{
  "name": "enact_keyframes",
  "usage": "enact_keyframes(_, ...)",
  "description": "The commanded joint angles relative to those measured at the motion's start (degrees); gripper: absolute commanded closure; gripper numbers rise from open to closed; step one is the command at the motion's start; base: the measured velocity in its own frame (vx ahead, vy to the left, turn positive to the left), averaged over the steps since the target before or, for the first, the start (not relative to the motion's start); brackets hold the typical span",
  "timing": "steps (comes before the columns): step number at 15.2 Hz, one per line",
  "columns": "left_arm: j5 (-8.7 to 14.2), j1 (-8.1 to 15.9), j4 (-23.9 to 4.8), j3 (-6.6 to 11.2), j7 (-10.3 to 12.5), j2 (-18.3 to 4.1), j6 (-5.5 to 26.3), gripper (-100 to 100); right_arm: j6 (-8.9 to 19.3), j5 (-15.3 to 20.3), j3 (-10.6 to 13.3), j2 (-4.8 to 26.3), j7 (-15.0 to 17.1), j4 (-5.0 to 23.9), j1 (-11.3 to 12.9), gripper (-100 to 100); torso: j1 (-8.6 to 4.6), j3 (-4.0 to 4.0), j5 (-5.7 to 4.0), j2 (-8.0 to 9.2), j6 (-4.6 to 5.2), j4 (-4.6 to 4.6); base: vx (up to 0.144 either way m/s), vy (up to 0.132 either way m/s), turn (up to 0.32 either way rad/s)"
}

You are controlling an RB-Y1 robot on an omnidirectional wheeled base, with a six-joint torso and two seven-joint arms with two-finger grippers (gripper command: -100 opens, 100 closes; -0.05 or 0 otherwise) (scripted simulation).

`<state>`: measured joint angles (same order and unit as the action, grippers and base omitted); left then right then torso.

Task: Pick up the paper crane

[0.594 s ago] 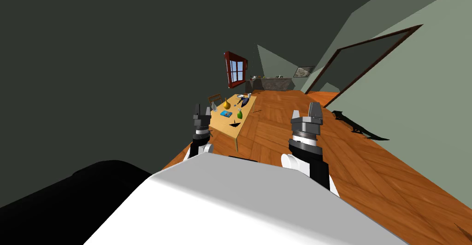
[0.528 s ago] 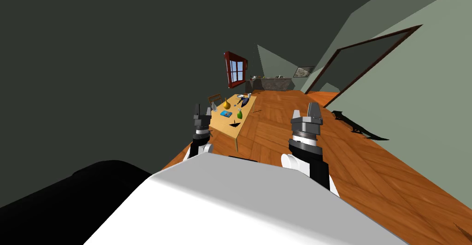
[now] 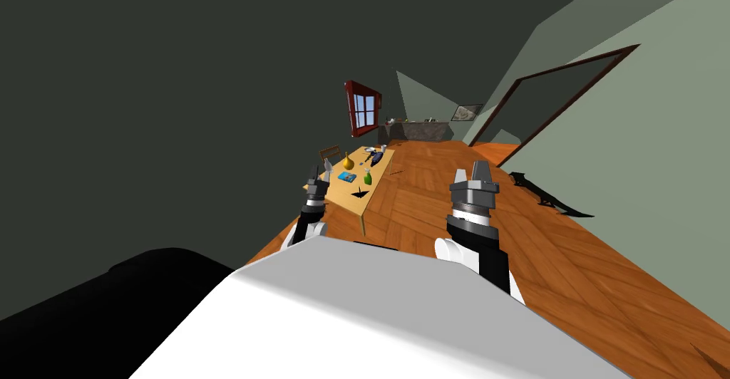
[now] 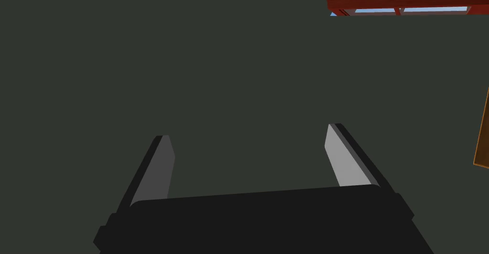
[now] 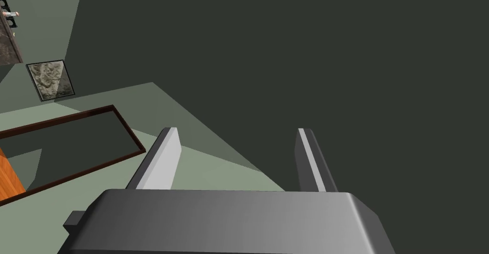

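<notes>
The dark crane (image 3: 361, 194) lies on the worktop (image 3: 342, 196) well ahead, nearer my left end effector (image 4: 248, 136) than my right end effector (image 5: 239, 132); both gape empty.

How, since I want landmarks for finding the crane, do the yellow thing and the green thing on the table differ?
The yellow thing is pear-shaped and looks bulkier than the green thing. The yellow one stands farther from me, behind the flat blue thing. The green one stands nearer, close to a small dark shape, likely the paper crane. Both stand upright on the wooden table.
</notes>
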<state>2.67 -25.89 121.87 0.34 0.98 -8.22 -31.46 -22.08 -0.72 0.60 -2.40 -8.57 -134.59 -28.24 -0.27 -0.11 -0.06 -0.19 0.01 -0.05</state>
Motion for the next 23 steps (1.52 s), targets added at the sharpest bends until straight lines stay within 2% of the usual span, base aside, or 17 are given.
enact_keyframes(1, 0.31, 0.51, -1.81, 0.46, 0.20, -0.54, 0.39, -100, 0.00, 0.00, 0.00, 0.00, 0.00, 0.00, 0.00, 0, 0.00, 0.00, 0.00, 0.00, 0.00, 0.00, 0.024, -0.051, -0.009)
enact_keyframes(3, 1.03, 1.49, -5.00, 1.41, 0.55, -1.51, 2.10, -100, 0.00, 0.00, 0.00, 0.00, 0.00, 0.00, 0.00, 0, 0.06, 0.02, 0.02, 0.04, 0.00, 0.01, 0.032, -0.056, -0.021)
enact_keyframes(4, 1.03, 1.49, -5.01, 1.41, 0.55, -1.51, 2.10, -100, 0.00, 0.00, 0.00, 0.00, 0.00, 0.00, 0.00, 0, 0.03, 0.01, 0.01, 0.02, 0.00, 0.01, 0.036, -0.066, -0.013)
enact_keyframes(5, 1.41, 2.02, -6.74, 1.93, 0.74, -1.94, 3.03, -100, 0.00, 0.00, 0.00, 0.00, 0.00, 0.00, 0.00, 0, 0.01, 0.01, 0.01, 0.02, 0.00, 0.00, 0.030, -0.069, -0.015)
enact_keyframes(6, 1.41, 2.02, -6.74, 1.93, 0.74, -1.94, 3.03, -100, 0.00, 0.00, 0.00, 0.00, 0.00, 0.00, 0.00, 0, 0.00, 0.02, 0.00, 0.03, -0.01, 0.01, 0.029, -0.061, -0.008)
enact_keyframes(7, 1.82, 2.57, -8.55, 2.47, 0.94, -2.32, 3.99, -100, 0.00, 0.00, 0.00, 0.00, 0.00, 0.00, 0.00, 0, 0.01, 0.02, 0.00, 0.03, 0.00, 0.01, 0.035, -0.060, -0.015)
enact_keyframes(8, 1.82, 2.57, -8.55, 2.47, 0.94, -2.32, 3.99, -100, 0.00, 0.00, 0.00, 0.00, 0.00, 0.00, 0.00, 0, 0.02, 0.02, 0.01, 0.02, 0.00, 0.01, 0.035, -0.052, -0.012)
enact_keyframes(10, 2.67, 3.73, -11.73, 3.60, 1.36, -2.97, 6.03, -100, 0.00, 0.00, 0.00, 0.00, 0.00, 0.00, 0.00, 0, 0.04, 0.01, 0.01, 0.01, 0.00, 0.00, 0.044, -0.067, -0.023)
enact_keyframes(17, 4.03, 5.59, -18.44, 5.41, 2.03, -3.62, 9.27, -100, 0.00, 0.00, 0.00, 0.00, 0.00, 0.00, 0.00, 0, 0.02, -0.02, 0.00, -0.04, 0.00, -0.01, 0.048, -0.068, -0.015)
enact_keyframes(21, 5.43, 7.51, -24.64, 7.29, 2.72, -3.89, 12.64, -100, 0.00, 0.00, 0.00, 0.00, 0.00, 0.00, 0.00, 0, -0.07, -0.04, -0.01, -0.07, 0.00, -0.02, 0.056, -0.080, -0.020)
enact_keyframes(23, 5.43, 7.51, -24.75, 7.29, 2.72, -3.89, 12.64, -100, 0.00, 0.00, 0.00, 0.00, 0.00, 0.00, 0.00, 0, -0.05, -0.03, -0.02, -0.06, -0.01, -0.01, 0.039, -0.054, -0.007)
